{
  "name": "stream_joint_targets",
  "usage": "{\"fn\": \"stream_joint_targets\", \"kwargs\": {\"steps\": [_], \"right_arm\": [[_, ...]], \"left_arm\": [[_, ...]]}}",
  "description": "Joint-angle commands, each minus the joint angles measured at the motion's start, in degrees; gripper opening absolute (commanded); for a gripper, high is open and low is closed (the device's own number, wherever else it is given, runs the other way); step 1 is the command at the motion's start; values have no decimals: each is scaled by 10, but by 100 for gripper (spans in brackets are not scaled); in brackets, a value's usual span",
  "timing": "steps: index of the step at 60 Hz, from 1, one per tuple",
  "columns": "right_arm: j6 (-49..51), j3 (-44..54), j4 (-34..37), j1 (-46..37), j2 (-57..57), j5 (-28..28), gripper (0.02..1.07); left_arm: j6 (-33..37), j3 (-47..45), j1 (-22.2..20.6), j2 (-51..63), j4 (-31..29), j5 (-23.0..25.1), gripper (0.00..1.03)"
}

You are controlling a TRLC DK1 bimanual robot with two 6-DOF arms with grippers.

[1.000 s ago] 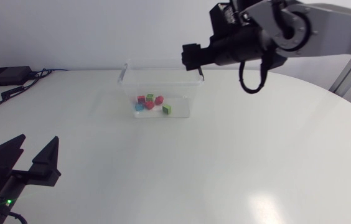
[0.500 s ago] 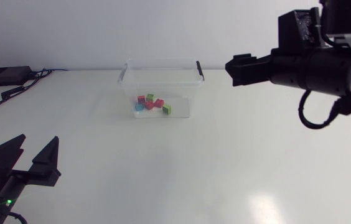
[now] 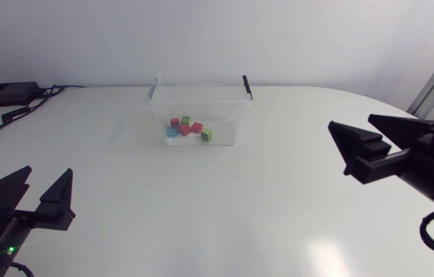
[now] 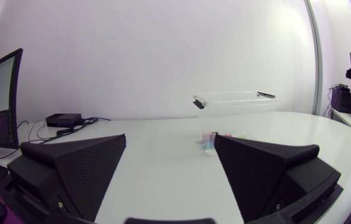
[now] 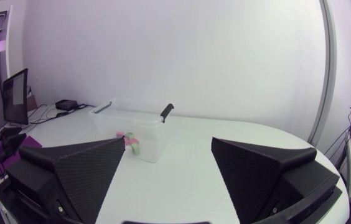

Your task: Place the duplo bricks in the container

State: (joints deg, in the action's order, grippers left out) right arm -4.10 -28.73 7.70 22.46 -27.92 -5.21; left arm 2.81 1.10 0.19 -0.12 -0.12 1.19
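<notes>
Duplo bricks [image 3: 187,128] — a small heap of red, green and blue pieces — lie on the floor of the clear plastic container [image 3: 199,80]. It stands near the far edge of the bench [image 3: 225,200], about midway along it. Within the heap a green brick [image 3: 206,135] sits closest to the container's right wall and a blue piece [image 3: 172,132] closest to its left wall, with red ones between them. The container is open at the top, and a black clip handle [image 3: 247,87] shows at its right end.

The left end effector [image 3: 46,172] is at the bench's near left corner, well apart from the container. Its two wedge fingers are spread wide and empty. In the left wrist view the container and the bricks inside it show ahead of the fingers, across bare bench.

The right end effector [image 3: 352,123] hangs over the bench's right side, close to the right edge — also well apart from the container. Its fingers stand wide, gripping nothing, and their tips point toward the bench's middle. In the right wrist view the container stands ahead of the fingers.

A flat black box [image 3: 5,94] with cables [image 3: 32,106] trailing from it sits at the bench's far left corner.
</notes>
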Motion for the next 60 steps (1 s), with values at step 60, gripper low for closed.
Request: {"fn": "stream_joint_targets", "kwargs": {"steps": [60], "right_arm": [[41,287,-77,-225,279,52,102]], "left_arm": [[-28,-11,-2,1,1,-12,99]]}}
